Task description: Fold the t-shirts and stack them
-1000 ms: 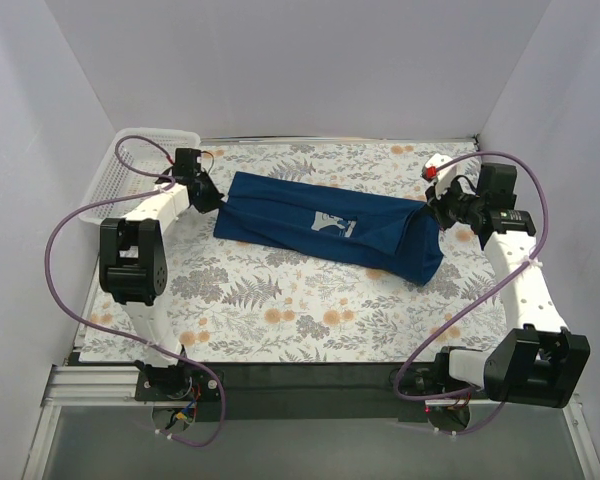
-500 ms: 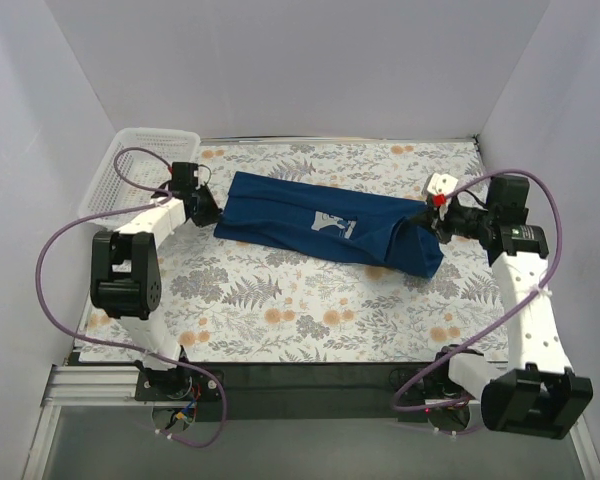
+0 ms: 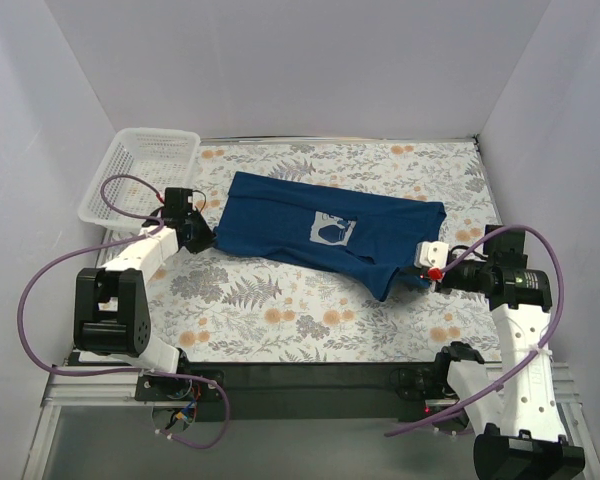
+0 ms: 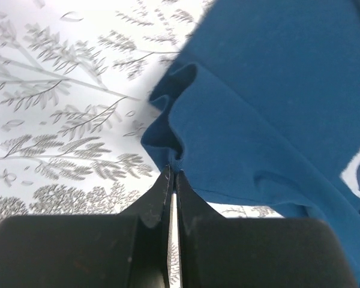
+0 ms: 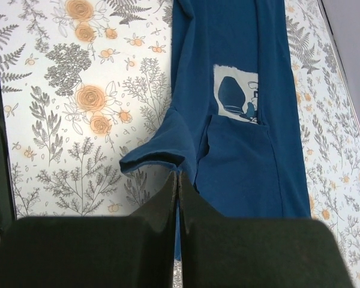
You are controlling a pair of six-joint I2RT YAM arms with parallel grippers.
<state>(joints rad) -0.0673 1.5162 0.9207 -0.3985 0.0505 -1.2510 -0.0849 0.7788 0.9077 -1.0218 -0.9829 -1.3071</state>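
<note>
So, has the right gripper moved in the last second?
Yes. The right gripper has come toward the near edge of the table, pulling the t-shirt with it.

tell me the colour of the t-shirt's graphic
Graphic: whitish with dark blue shapes; best in right wrist view.

White plastic lattice basket [image 3: 150,155]: beyond the left tool [image 3: 208,240], on its outer side, right next to it. Desk [image 3: 280,315]: fern-and-flower print surface, spreading around that tool.

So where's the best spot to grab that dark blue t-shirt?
Pinch the dark navy blue cotton t-shirt at the two ends of its near edge, coming in low from either side: it is partly folded, and the grippers already hold it up there.
</note>
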